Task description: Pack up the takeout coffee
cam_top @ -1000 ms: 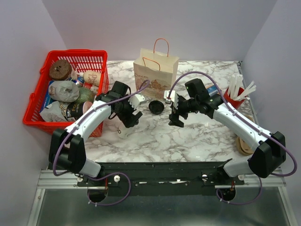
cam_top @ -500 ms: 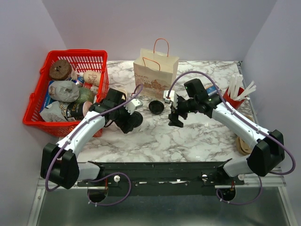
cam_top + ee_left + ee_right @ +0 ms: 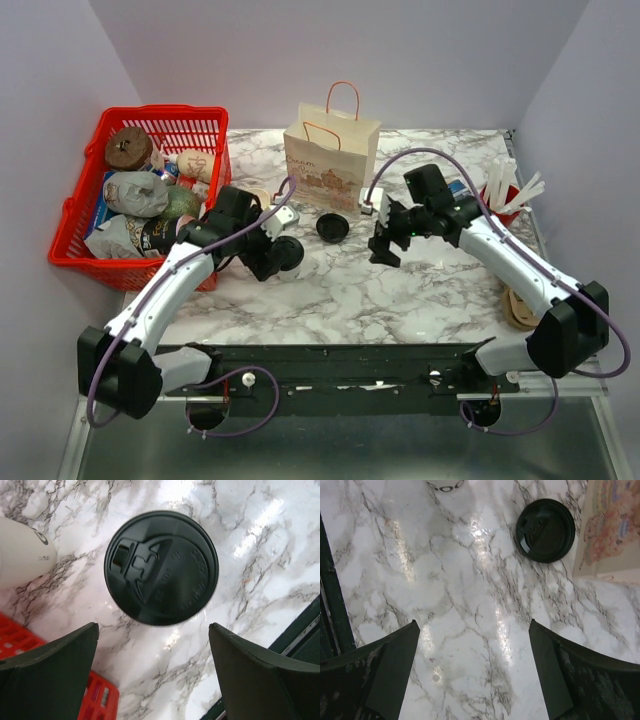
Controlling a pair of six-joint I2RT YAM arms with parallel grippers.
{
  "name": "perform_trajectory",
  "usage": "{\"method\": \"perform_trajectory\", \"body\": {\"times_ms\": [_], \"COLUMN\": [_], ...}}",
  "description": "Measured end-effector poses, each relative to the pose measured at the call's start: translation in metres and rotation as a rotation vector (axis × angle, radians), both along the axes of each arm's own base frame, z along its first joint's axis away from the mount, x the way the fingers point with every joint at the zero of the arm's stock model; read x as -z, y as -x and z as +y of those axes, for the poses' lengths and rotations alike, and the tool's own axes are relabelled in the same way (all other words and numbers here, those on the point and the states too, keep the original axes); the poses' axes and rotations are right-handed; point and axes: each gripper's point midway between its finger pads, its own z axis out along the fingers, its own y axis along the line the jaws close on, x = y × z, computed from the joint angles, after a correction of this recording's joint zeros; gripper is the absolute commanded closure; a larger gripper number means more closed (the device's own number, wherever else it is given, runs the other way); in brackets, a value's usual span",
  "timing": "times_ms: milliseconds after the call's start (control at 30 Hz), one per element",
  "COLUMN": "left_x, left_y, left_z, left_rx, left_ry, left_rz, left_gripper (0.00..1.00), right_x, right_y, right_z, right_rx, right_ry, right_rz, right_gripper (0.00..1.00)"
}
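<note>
The takeout coffee (image 3: 289, 255) stands left of the table's centre. In the left wrist view only its round black lid (image 3: 161, 567) shows, seen from straight above, and the cup body is hidden under it. My left gripper (image 3: 266, 256) is open; in its wrist view (image 3: 152, 626) the fingers stand wide apart just short of the lid, not touching it. The paper bag (image 3: 330, 160) stands upright at the back. My right gripper (image 3: 385, 248) is open and empty over bare marble (image 3: 472, 622).
A loose flat black lid (image 3: 332, 228) lies in front of the bag (image 3: 610, 530), also in the right wrist view (image 3: 545, 530). A white printed object (image 3: 20, 550) lies left of the coffee. A red basket (image 3: 140, 115) of goods stands at left. A red holder with white sticks (image 3: 500, 200) stands at right.
My left gripper drew back to the left and the arm's elbow swung down. The white thing seen under it one second ago no longer shows. My right gripper shifted slightly right.
</note>
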Motion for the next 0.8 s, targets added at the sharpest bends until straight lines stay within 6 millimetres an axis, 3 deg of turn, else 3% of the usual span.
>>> {"method": "perform_trajectory", "body": {"times_ms": [67, 200, 333, 633, 800], "left_x": [-0.011, -0.028, -0.050, -0.117, -0.142], "left_y": [0.009, 0.026, 0.026, -0.014, -0.020], "left_z": [0.007, 0.014, -0.003, -0.068, -0.095], "left_rx": [0.024, 0.069, 0.124, 0.188, 0.199], "left_ry": [-0.010, -0.018, 0.048, 0.273, 0.378], "left_rz": [-0.032, -0.075, -0.105, -0.188, -0.233], "left_gripper": [0.01, 0.01, 0.01, 0.02, 0.03], "right_x": [-0.001, -0.016, -0.023, -0.020, -0.014], "right_y": [-0.002, -0.017, -0.021, 0.025, 0.052], "right_z": [-0.017, -0.079, -0.143, -0.277, -0.347], "right_rx": [0.030, 0.204, 0.403, 0.912, 1.179], "right_ry": [0.026, 0.063, 0.127, 0.251, 0.270], "right_rz": [-0.003, -0.037, -0.048, 0.008, 0.072], "right_gripper": [0.01, 0.04, 0.07, 0.22, 0.28]}}
